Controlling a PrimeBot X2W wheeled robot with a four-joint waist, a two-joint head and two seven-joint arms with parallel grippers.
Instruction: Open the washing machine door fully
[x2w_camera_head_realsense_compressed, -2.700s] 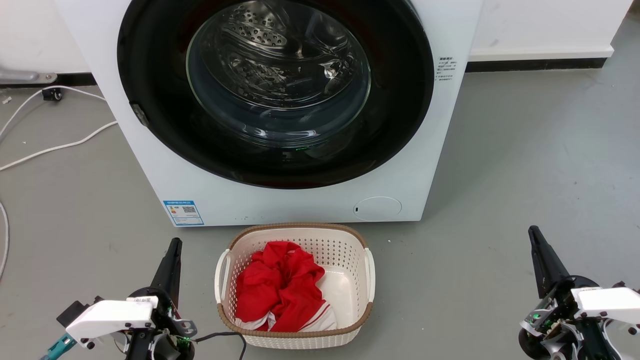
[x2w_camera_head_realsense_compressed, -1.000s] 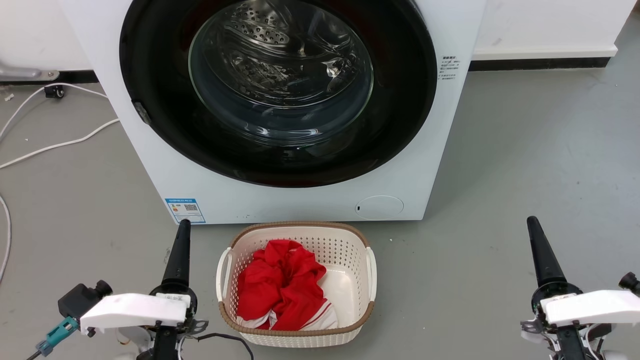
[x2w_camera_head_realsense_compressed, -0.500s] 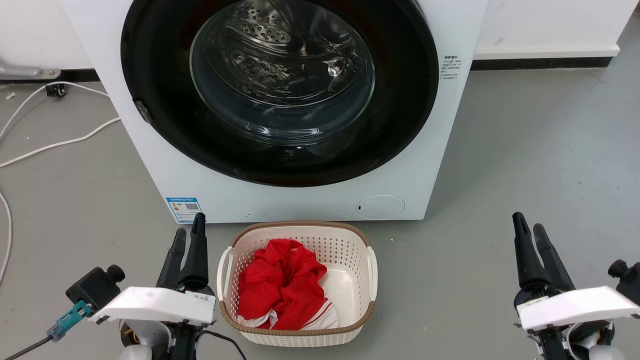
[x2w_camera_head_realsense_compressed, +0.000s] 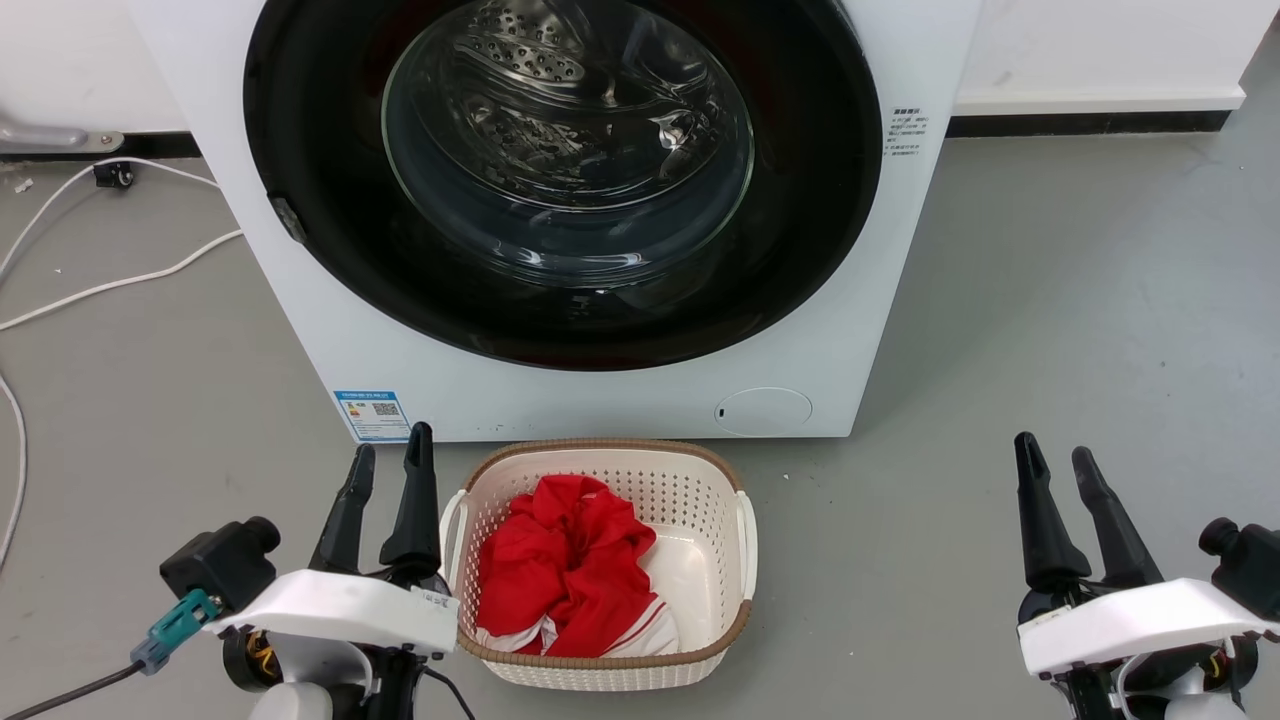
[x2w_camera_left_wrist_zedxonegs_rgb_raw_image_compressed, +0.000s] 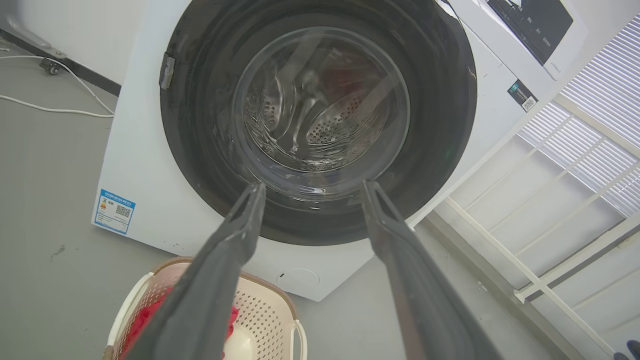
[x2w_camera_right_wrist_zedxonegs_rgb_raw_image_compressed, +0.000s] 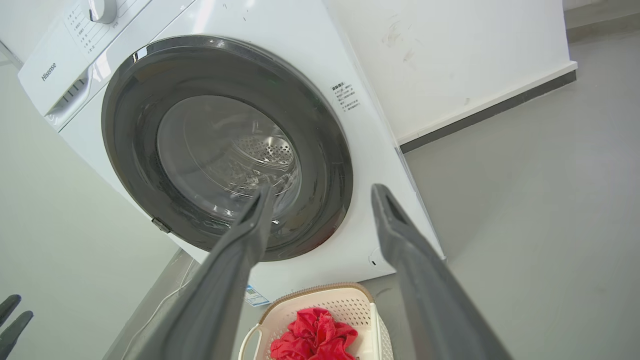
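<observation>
a grey floor (x2w_camera_head_realsense_compressed: 1050, 300) is spread across the head view, with a white wall behind it. a large white washing machine (x2w_camera_head_realsense_compressed: 620, 405) is set on the floor at upper centre. the washing machine door (x2w_camera_head_realsense_compressed: 563, 170), a glossy black disc with a clear glass bowl at its centre, is shut flat against the machine's front. the perforated steel drum is seen through the glass. a cream perforated basket (x2w_camera_head_realsense_compressed: 600, 455) with a brown rim is placed on the floor just in front of the machine, and a crumpled red cloth (x2w_camera_head_realsense_compressed: 560, 575) is held inside it. the left tool (x2w_camera_head_realsense_compressed: 392, 442) is held just beside the basket's left handle, its two dark fingers parted with nothing between them. the right tool (x2w_camera_head_realsense_compressed: 1052, 448) is held well apart from the basket, its fingers likewise parted and empty. a blue label (x2w_camera_head_realsense_compressed: 372, 415) is stuck low on the machine's left, and a round flap (x2w_camera_head_realsense_compressed: 763, 411) is set low on its right.
</observation>
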